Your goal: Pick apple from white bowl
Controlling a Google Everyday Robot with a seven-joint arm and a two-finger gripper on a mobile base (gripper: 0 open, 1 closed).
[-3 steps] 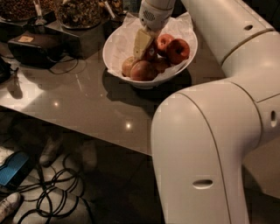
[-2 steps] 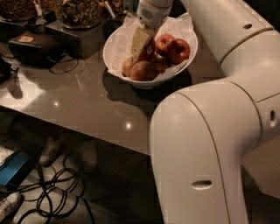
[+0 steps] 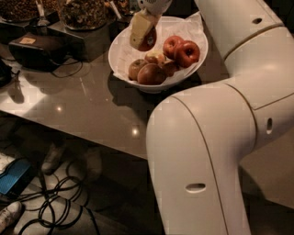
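Note:
My gripper (image 3: 143, 36) reaches down from the top edge, over the back left part of the white bowl (image 3: 117, 58). It is shut on the deep-red apple (image 3: 148, 42), which hangs between a pale finger (image 3: 139, 26) and the hidden far one, lifted clear of the other fruit. The paper-lined bowl stands on the grey table and holds two glossy red apples (image 3: 181, 49) at the right and several paler yellow-brown apples (image 3: 148, 72) at the front.
Dark bowls of nuts (image 3: 82, 11) stand at the back left on dark stands. A black device (image 3: 36, 48) lies left of the bowl. My white arm (image 3: 206, 137) fills the right side. Below the table's front edge (image 3: 92, 137) lie cables (image 3: 55, 202) and a blue object (image 3: 14, 176).
The gripper has risen from among the fruit in the bowl and now holds the deep-red apple up above the pile.

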